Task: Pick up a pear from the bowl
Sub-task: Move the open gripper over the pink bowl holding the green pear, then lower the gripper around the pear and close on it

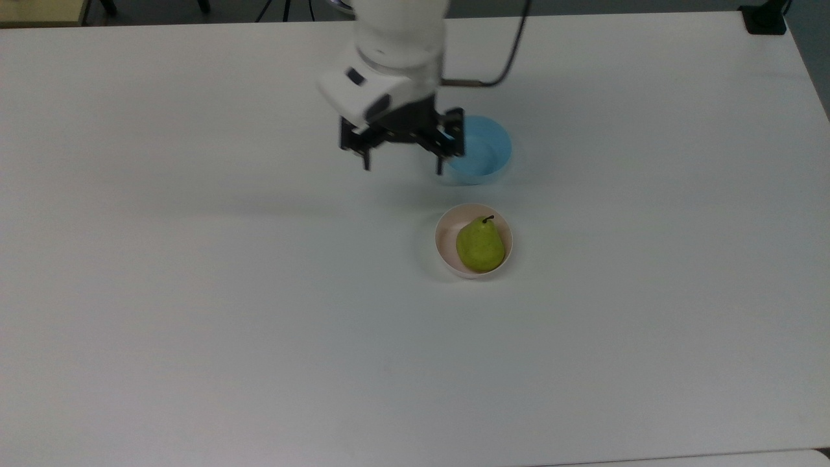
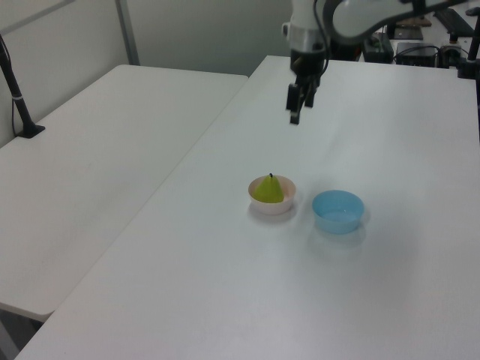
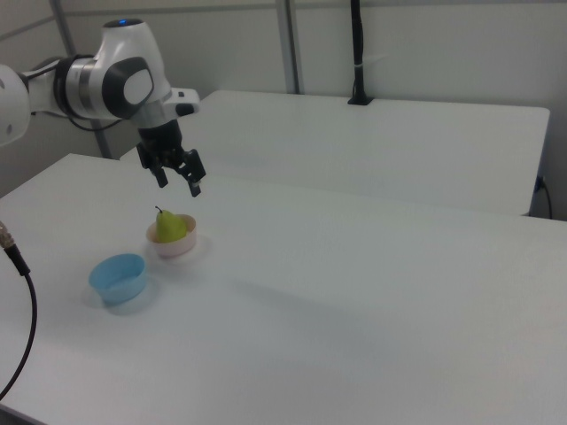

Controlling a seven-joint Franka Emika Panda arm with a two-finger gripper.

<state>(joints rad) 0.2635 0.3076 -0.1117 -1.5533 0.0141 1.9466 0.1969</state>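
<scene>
One pear (image 1: 480, 244), two bowls, one arm. I'm on the approach: my gripper (image 1: 403, 163) hangs with fingers spread and empty, above the table near the blue bowl (image 1: 483, 150), short of the pear, which sits upright in the pink bowl (image 1: 444, 239) (stem up, filling most of it). Next, I'd centre over the pear, descend, then close around its body.

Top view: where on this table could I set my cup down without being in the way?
Anywhere on the top view's left half or below the pink bowl. The crowded patch is the blue bowl, the pear and the open gripper.
</scene>
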